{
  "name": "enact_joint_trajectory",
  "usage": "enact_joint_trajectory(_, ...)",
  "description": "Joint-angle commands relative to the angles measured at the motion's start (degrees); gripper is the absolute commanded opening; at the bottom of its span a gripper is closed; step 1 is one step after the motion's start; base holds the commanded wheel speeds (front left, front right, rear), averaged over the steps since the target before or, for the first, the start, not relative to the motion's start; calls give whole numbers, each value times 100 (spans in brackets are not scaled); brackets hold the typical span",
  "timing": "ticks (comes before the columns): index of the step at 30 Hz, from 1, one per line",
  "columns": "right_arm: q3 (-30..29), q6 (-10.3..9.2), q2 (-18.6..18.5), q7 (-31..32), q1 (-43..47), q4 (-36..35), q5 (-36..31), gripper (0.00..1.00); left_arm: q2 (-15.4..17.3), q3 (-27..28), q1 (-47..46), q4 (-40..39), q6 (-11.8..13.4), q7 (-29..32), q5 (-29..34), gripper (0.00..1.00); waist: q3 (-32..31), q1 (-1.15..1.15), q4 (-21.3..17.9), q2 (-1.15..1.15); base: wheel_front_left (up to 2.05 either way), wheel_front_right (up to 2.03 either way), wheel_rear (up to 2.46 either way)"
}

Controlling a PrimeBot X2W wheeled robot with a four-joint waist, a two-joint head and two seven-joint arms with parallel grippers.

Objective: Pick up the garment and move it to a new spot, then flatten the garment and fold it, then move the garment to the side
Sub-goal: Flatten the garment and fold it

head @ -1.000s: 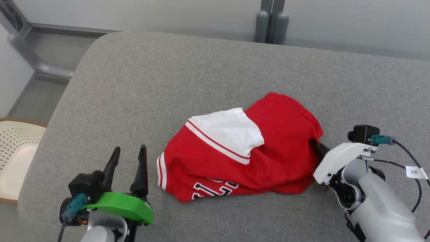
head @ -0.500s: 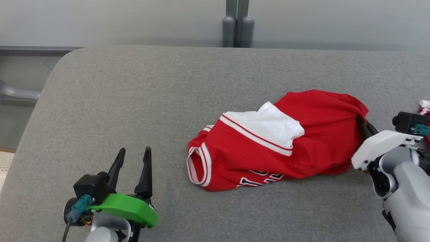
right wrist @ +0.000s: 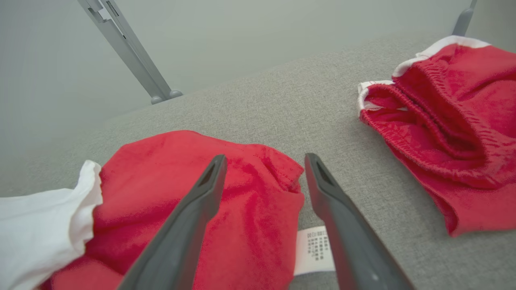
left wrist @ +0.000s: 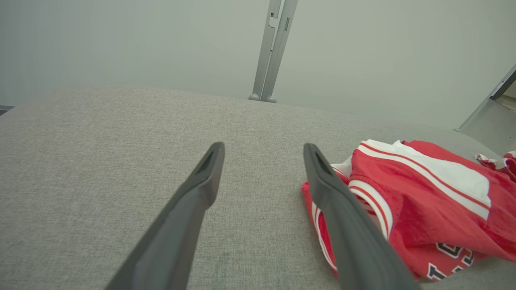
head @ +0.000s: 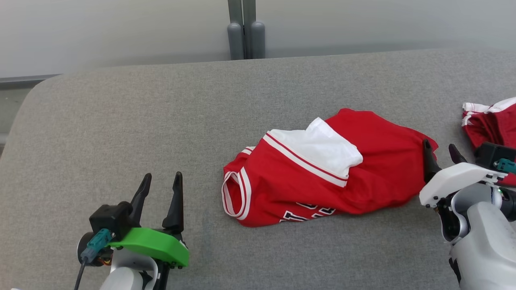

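1. Partly hidden, the dark lettering point(head: 306, 211) on the red-and-white garment point(head: 322, 173) tucks under a fold; a second red garment point(head: 494, 121) is cut off at the head view's right edge.
2. The garment lies crumpled on the grey cushion point(head: 121, 121), right of centre.
3. The right gripper point(head: 438, 144) stands at the garment's right edge, fingers spread wide, holding nothing.
4. The left gripper point(head: 163, 175) sits low on the left, apart from the garment, fingers wide and empty.

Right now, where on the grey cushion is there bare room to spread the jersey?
Widest bare grey cushion: left of the red jersey, beyond the left end effector, to the far edge. Crowded at right: the right end effector stands between jersey and a second red garment.
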Motion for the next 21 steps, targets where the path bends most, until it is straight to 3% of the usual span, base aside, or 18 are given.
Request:
enact_joint_trajectory(1,-30,2,39,-93,104,-124,-114,100,50,26,-74,5,-17,-28,-1,100,-43,0,-23,0,0,0,0)
enact_joint_trajectory(14,862,2,372,-789,1240,-1734,87,100,97,53,48,-34,58,-131,-37,100,-278,0,-16,0,0,0,0)
enact_joint_trajectory(21,974,2,383,-941,1704,-2175,307,100,122,61,128,-98,91,-162,-54,100,-316,0,-60,0,0,0,0)
